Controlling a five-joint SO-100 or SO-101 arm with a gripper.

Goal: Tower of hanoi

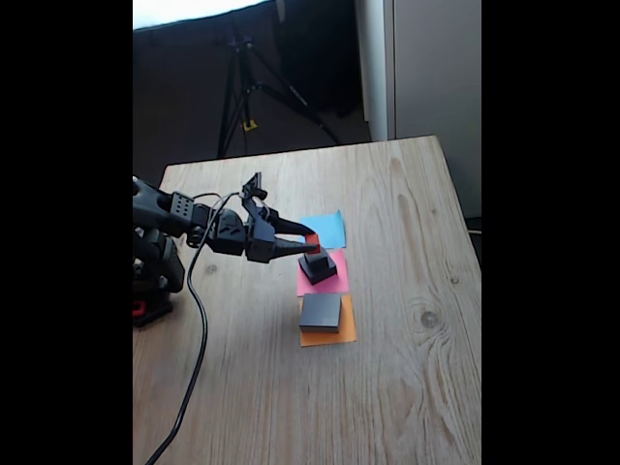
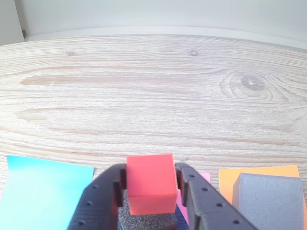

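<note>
No brand, label or legible writing appeared on any item in either view, and nothing in either view served as a container.

The gripper was clenched on the tiny red cube: in the wrist view one black finger pressed the cube's left face and the other pressed its right face. The cube sat directly above a dark block whose speckled top showed beneath it; whether the cube rested on that top or hung just clear of it could not be told.

In the fixed view the arm reached from the left edge of the wooden table, and the red cube was at the tip of the gripper, on top of the black block stack. That stack stood on the pink paper square.

The large flat grey block lay on the orange paper square, just beside the pink square on the side nearer the camera. In the wrist view the same grey block sat on the orange square at the lower right.

The blue paper square lay on the far side of the pink one in the fixed view, and at the lower left in the wrist view. A black cable ran from the arm across the table towards the near edge.
</note>
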